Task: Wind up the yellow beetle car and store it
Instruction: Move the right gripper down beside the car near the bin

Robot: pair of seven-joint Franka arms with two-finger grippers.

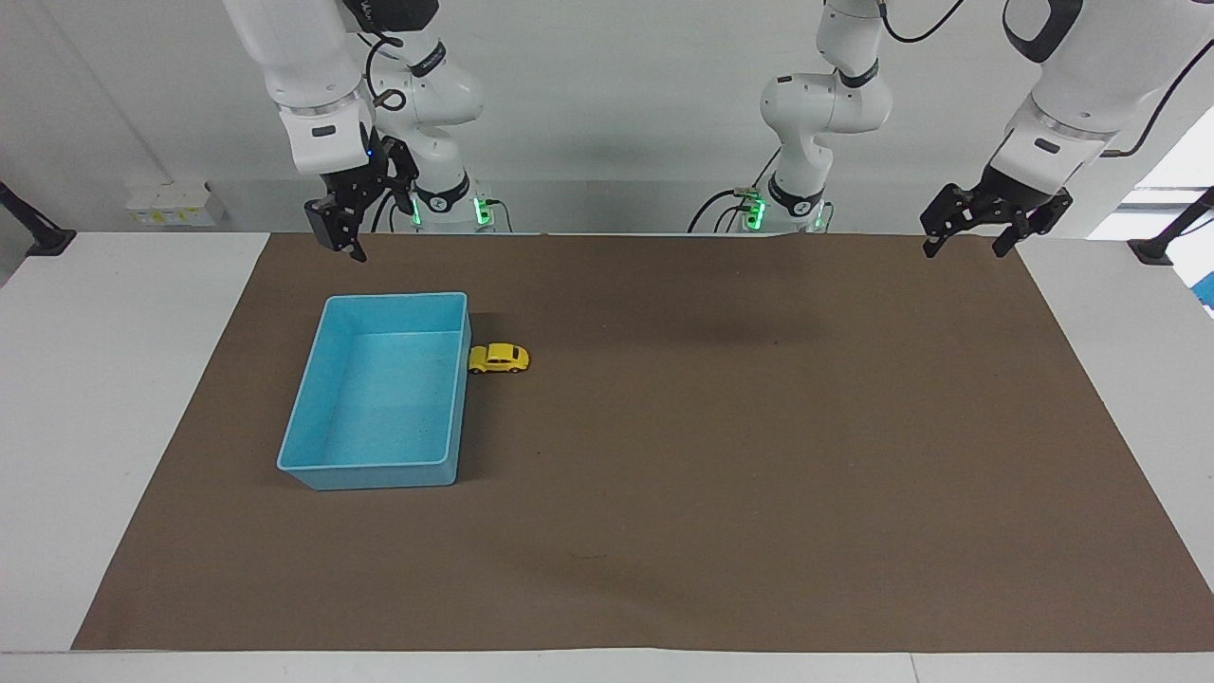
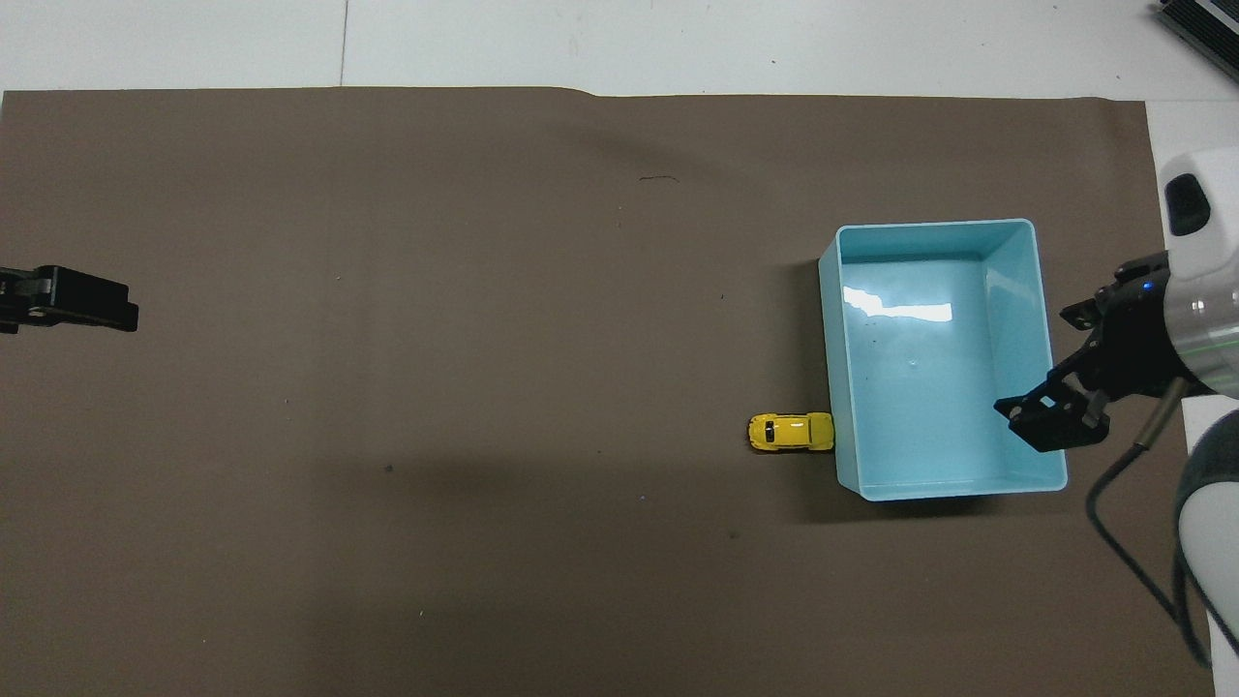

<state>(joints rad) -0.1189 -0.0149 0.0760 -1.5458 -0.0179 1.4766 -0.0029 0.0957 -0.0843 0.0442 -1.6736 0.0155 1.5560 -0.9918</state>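
Note:
The yellow beetle car (image 1: 499, 358) stands on its wheels on the brown mat, right against the long wall of the light-blue tray (image 1: 379, 471) that faces the left arm's end. It also shows in the overhead view (image 2: 791, 432), beside the tray (image 2: 934, 225), which holds nothing. My right gripper (image 1: 341, 235) hangs in the air, turned edge-on, over the mat between the tray and the robots; from above (image 2: 1050, 423) it overlaps the tray's wall at the right arm's end. My left gripper (image 1: 965, 247) is open and empty, raised over the mat's edge at the left arm's end (image 2: 73, 300).
The brown mat (image 1: 721, 455) covers most of the white table (image 1: 95, 398). A white socket strip (image 1: 171, 204) sits by the wall at the right arm's end. Black clamp arms (image 1: 1171, 232) stand at both table ends.

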